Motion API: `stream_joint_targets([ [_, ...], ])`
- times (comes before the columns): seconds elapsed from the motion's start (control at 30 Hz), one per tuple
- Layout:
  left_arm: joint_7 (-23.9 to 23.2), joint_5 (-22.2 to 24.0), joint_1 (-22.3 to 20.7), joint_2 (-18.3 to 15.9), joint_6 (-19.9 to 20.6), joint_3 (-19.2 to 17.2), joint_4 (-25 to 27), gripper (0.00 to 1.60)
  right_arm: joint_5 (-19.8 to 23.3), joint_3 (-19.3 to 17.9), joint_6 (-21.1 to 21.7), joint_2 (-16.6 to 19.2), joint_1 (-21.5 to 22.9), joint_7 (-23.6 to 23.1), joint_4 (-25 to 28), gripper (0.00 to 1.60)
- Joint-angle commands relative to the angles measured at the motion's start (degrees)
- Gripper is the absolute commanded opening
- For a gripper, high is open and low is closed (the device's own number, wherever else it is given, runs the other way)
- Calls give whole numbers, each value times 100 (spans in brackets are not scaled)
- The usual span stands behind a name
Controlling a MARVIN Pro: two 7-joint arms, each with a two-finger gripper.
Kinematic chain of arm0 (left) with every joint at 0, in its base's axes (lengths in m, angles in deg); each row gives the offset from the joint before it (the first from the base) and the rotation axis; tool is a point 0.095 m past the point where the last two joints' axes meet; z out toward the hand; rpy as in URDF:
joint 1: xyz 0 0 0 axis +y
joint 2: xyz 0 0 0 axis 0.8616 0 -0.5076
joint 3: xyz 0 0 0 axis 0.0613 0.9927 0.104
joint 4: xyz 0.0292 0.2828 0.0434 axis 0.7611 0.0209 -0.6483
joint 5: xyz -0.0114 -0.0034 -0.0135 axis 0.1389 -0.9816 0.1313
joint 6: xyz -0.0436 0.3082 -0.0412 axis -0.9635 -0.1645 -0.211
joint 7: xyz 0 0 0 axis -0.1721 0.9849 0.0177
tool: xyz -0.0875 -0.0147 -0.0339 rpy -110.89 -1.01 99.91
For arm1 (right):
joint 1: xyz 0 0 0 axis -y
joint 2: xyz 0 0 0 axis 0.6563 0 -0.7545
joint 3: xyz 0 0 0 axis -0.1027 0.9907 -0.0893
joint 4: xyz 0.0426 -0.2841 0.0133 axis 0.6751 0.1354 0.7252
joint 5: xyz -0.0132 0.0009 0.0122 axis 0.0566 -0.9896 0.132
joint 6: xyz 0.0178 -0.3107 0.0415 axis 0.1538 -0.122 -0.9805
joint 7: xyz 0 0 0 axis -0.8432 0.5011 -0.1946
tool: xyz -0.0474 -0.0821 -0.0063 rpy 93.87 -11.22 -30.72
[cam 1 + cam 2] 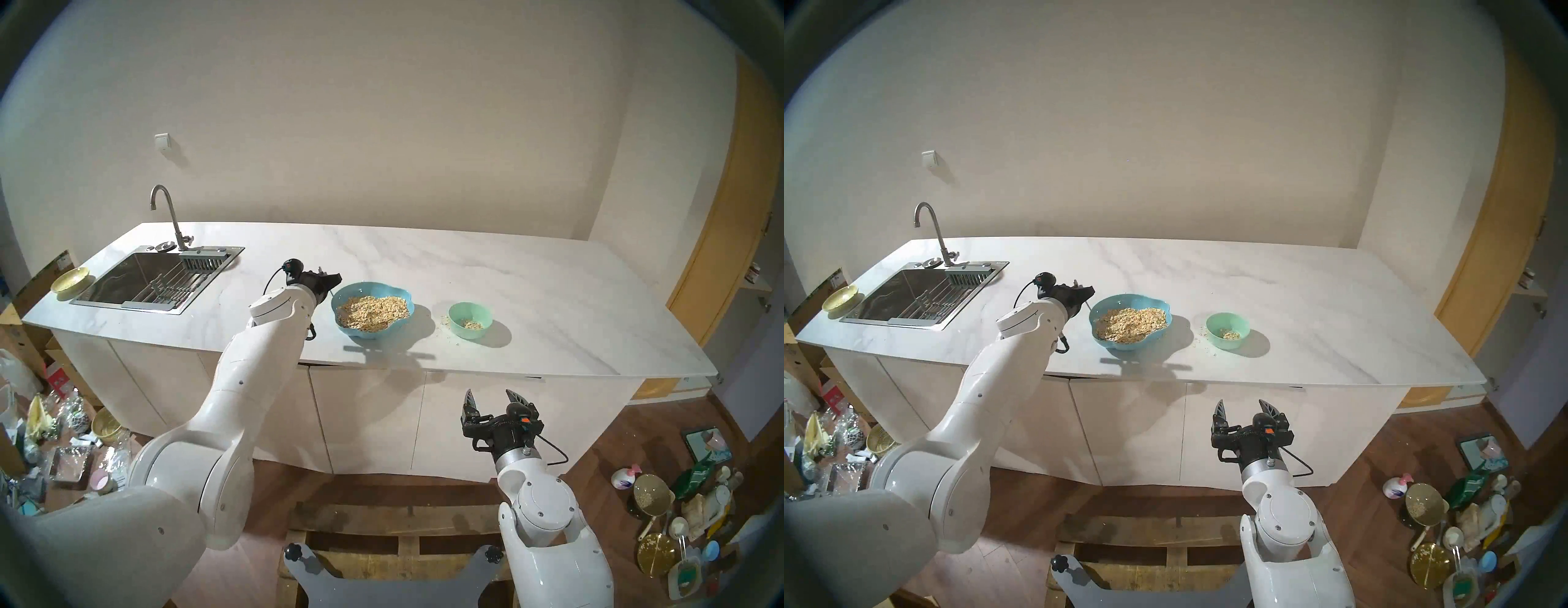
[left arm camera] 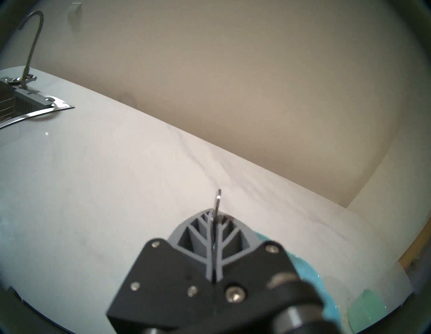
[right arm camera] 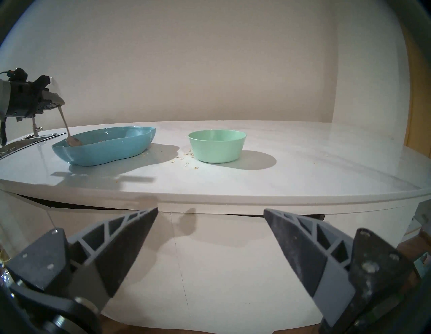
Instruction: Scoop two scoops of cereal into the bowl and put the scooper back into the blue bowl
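While your left end effector pinches the scooper by its handle, tilted down with its head dipped into the blue bowl of cereal just to its right, you're mid-scoop; next, move left, away from it and the bowl further right, where flakes lie spilled on the tabletop. Your right end effector idles wide, empty, low before the cabinet

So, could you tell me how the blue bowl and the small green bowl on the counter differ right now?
The blue bowl is wider and shallower, with a wavy petal rim; the green bowl is smaller with a plain round rim. The blue bowl holds a broad heap of cereal; the green bowl holds only a little. The spoon, held by the shut left gripper, reaches the blue bowl; nothing reaches the green bowl. Both sit upright on the white counter.
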Motion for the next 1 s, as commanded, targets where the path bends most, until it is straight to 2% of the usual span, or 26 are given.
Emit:
stream_joint_targets([
  [0.0,106,-33,-209,-41,45,-25,-27,67,2,-1,-26,-6,26,4,158,160],
  [0.03,108,-49,-218,-46,37,-2,-55,88,2,-1,-27,-6,27,4,157,160],
  [0.07,117,-57,-228,-42,37,10,-75,160,2,-1,-28,-6,27,4,156,160],
  [0.17,145,-61,-262,-25,49,29,-93,160,2,-1,-30,-6,29,4,152,160],
  [0.33,192,-29,-239,-77,178,-7,164,160,2,-1,-32,-6,32,4,146,160],
  [0.57,249,31,100,-385,618,-181,1089,160,2,-1,-33,-6,35,3,142,160],
  [0.6,249,31,100,-385,618,-181,1089,160,2,-1,-33,-6,35,3,142,160],
  [0.67,216,-225,274,-660,520,4,1462,160,2,-2,-34,-6,37,2,138,160],
  [0.7,161,-400,311,-786,301,125,1507,160,2,-2,-35,-6,40,2,133,160],
  [0.77,157,-511,607,-1002,180,214,1984,160,2,-2,-35,-6,39,2,134,160],
  [0.8,164,-569,662,-1076,68,272,2043,160,2,-1,-35,-6,40,2,133,160],
  [0.97,266,-698,1510,-1464,-290,304,3012,160,2,-1,-36,-5,42,2,128,160],
])
